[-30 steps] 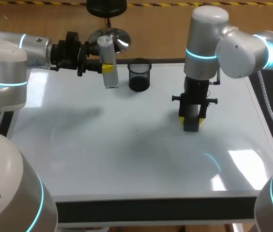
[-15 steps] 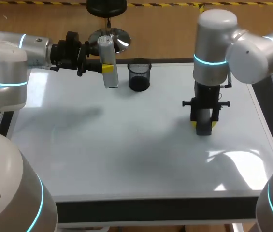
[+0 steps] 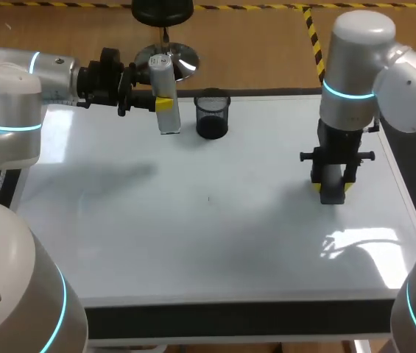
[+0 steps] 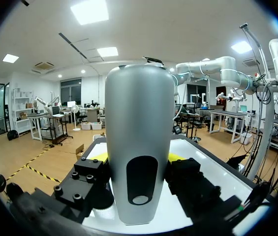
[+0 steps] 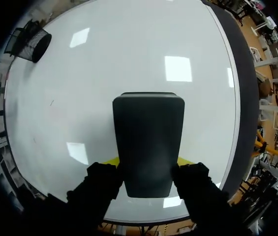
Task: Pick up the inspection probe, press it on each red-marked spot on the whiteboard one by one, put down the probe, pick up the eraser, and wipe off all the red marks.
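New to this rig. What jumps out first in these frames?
The right pincer holds a dark eraser over the right side of the whiteboard. At the far edge, the left pincer grips the silver probe beside a black mesh cup. No red marks show.

The whiteboard [image 3: 156, 243] is white, the probe [image 3: 161, 73] silver-grey with a black oval, the cup [image 3: 212, 115] beside it black mesh, the eraser [image 3: 331, 190] dark grey.
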`<action>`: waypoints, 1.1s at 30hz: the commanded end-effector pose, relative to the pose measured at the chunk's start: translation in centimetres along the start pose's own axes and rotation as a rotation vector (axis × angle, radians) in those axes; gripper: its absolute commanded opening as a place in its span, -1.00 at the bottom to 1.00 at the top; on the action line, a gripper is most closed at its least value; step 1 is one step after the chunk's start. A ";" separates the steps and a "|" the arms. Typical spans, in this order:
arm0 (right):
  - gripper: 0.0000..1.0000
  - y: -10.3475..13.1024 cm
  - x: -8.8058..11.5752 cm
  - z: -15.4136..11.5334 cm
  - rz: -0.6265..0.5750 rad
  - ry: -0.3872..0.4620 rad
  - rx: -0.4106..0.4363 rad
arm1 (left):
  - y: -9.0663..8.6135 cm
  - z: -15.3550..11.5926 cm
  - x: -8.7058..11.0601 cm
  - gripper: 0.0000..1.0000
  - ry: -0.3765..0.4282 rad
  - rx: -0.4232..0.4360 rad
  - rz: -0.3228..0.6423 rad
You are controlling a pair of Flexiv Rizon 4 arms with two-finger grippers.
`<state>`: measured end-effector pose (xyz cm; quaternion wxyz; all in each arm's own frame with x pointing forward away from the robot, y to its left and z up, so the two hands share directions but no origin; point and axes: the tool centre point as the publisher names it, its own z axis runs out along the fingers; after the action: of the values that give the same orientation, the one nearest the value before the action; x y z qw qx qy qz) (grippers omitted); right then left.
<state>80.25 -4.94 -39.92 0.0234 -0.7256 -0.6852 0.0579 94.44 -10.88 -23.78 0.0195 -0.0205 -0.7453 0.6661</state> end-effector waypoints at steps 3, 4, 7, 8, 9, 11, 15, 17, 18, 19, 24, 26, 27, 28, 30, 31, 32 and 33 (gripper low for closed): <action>-1.00 0.1 -1.2 -0.7 -0.029 0.013 0.012 | -0.1 0.0 -0.2 -1.00 0.004 0.001 0.000; -1.00 0.1 -1.4 -0.7 -0.041 0.013 0.021 | -0.1 0.0 -0.2 -1.00 0.004 0.001 0.000; -1.00 0.3 -1.9 -0.5 -0.072 0.011 0.028 | -0.1 0.0 -0.2 -1.00 0.004 0.001 0.000; -1.00 0.3 -2.0 -0.5 -0.085 0.009 0.027 | -0.1 0.0 -0.2 -1.00 0.004 0.001 0.000; -1.00 0.3 -2.2 -0.4 -0.083 0.006 0.028 | -0.1 0.0 -0.2 -1.00 0.004 0.001 0.000; -1.00 0.3 -2.4 -0.2 -0.099 0.002 0.021 | -0.1 0.0 -0.2 -1.00 0.004 0.001 0.000; -1.00 0.2 -3.1 0.5 -0.094 0.010 0.014 | -0.1 0.0 -0.2 -1.00 0.004 0.001 0.000; -1.00 0.1 -3.5 0.7 -0.095 0.012 0.009 | -0.1 0.0 -0.2 -1.00 0.004 0.001 0.000; -1.00 0.0 -3.7 0.8 -0.094 0.015 0.006 | -0.1 0.0 -0.2 -1.00 0.004 0.001 0.000; -1.00 0.0 -3.8 1.0 -0.092 0.019 0.004 | -0.1 0.0 -0.2 -1.00 0.004 0.001 0.000; -1.00 -0.1 -4.7 1.7 -0.089 0.026 -0.002 | -0.1 0.0 -0.2 -1.00 0.004 0.001 0.000; -1.00 -0.1 -4.9 1.9 -0.091 0.027 -0.002 | -0.1 0.0 -0.2 -1.00 0.004 0.001 0.000; -1.00 -0.1 -5.1 2.1 -0.090 0.031 -0.003 | -0.1 0.0 -0.2 -1.00 0.004 0.001 0.000; -1.00 -0.1 -5.1 2.2 -0.090 0.032 -0.004 | -0.1 0.0 -0.2 -1.00 0.004 0.001 0.000; -1.00 0.0 -5.2 2.4 -0.090 0.033 -0.004 | -0.1 0.0 -0.2 -1.00 0.004 0.001 0.000; -1.00 0.0 -5.3 2.6 -0.088 0.033 -0.004 | -0.1 0.0 -0.2 -1.00 0.004 0.001 0.000; -1.00 0.1 -5.3 2.7 -0.086 0.033 -0.003 | -0.1 0.0 -0.2 -1.00 0.004 0.001 0.000; -1.00 0.1 -5.3 2.9 -0.087 0.034 0.000 | -0.1 0.0 -0.2 -1.00 0.004 0.001 0.000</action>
<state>79.71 -10.16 -42.13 0.0346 -0.6967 -0.7150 0.0467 94.44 -10.88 -23.78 0.0195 -0.0205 -0.7453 0.6661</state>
